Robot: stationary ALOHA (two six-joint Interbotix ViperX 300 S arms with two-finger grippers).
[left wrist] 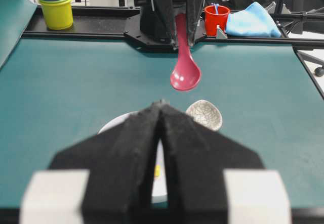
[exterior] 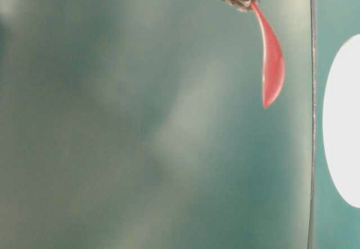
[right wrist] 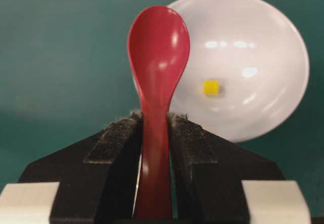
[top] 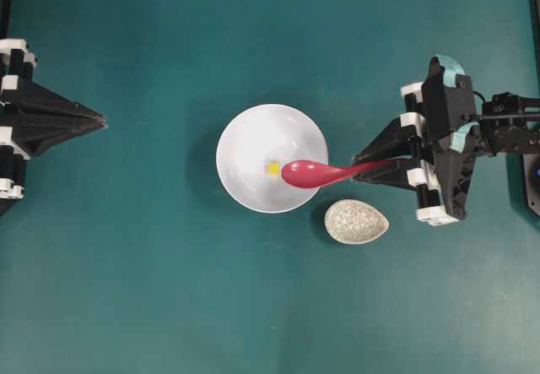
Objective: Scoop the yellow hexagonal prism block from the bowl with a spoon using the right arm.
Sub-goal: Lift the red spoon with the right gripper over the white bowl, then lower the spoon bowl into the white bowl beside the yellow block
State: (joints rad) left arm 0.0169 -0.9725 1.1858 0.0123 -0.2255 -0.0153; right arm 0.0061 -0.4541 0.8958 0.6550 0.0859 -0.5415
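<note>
Red-pink and glossy, the spoon (top: 316,172) is clamped by its handle between the right fingers (right wrist: 154,128), which are closed on it from both sides. In the overhead view its oval head overlaps the right side of the bowl (top: 253,138), just right of the block (top: 273,168). The left wrist view shows the spoon raised clear above the bench (top: 126,289), head lower than the handle. In the right wrist view the head stands left of the bowl, covering part of its rim.

That yellow block lies alone on the bowl's white floor, a little right of centre as seen from above, apart from the spoon. A small speckled dish (top: 356,221) sits just beside the bowl, at its lower right in the overhead view, under the spoon's handle side.

At the bench's left edge, well apart from the bowl, the left fingers (left wrist: 161,114) are pressed together with nothing between them, pointing toward the bowl.
</note>
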